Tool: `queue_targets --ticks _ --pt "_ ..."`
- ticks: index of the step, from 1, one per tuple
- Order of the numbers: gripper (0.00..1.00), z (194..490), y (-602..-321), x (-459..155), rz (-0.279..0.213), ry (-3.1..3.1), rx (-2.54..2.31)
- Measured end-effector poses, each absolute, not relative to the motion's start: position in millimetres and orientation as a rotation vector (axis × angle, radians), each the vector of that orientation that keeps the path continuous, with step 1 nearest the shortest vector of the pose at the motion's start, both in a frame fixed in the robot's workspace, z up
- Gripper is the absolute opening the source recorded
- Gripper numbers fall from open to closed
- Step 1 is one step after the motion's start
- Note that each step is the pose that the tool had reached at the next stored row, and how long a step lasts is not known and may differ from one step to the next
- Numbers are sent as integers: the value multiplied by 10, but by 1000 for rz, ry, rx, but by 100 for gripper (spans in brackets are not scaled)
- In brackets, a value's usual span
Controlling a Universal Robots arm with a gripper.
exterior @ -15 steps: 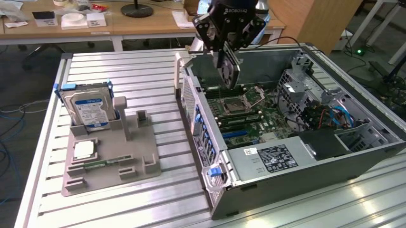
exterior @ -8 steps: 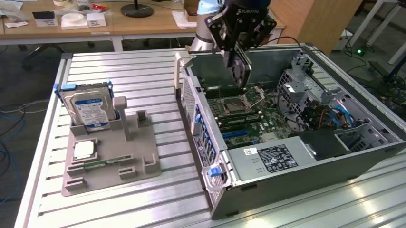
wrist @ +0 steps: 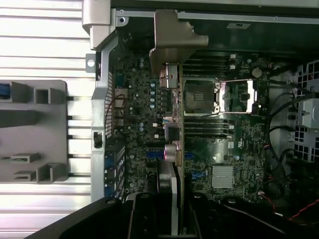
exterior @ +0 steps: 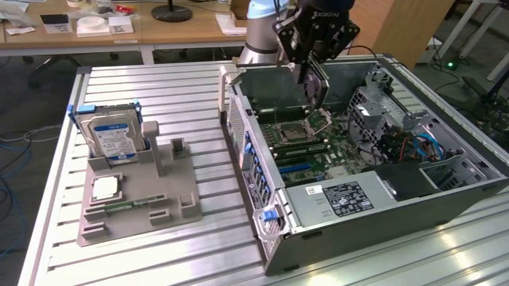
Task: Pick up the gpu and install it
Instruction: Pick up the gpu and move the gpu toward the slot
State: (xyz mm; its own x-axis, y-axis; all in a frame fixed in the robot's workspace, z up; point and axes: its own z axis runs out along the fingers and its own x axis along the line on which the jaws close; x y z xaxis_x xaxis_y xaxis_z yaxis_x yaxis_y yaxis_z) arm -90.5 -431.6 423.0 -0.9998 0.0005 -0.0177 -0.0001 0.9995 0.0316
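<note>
The gripper (exterior: 309, 67) is closed narrowly on the gpu (exterior: 316, 89). The gpu hangs upright inside the open computer case (exterior: 358, 205), its lower edge over the motherboard (exterior: 318, 158) near the CPU socket (exterior: 290, 130); whether it touches the board I cannot tell. Case walls ring it, with open room above and cable bundles (exterior: 406, 146) toward the exterior view's right. The hard drive (exterior: 111, 136) and grey fixture (exterior: 163, 190) stand well apart on the slatted table (exterior: 159, 89). The wrist view gives the gpu edge-on, its metal bracket (wrist: 174, 40) toward a case wall (wrist: 224, 15), with the fingers (wrist: 137, 219) pinching both faces.
</note>
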Motion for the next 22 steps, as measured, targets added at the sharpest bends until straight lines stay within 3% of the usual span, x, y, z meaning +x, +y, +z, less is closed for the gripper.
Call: queue_targets --ticks 22 --pt "28 4217 -4311 -412 46 3123 32"
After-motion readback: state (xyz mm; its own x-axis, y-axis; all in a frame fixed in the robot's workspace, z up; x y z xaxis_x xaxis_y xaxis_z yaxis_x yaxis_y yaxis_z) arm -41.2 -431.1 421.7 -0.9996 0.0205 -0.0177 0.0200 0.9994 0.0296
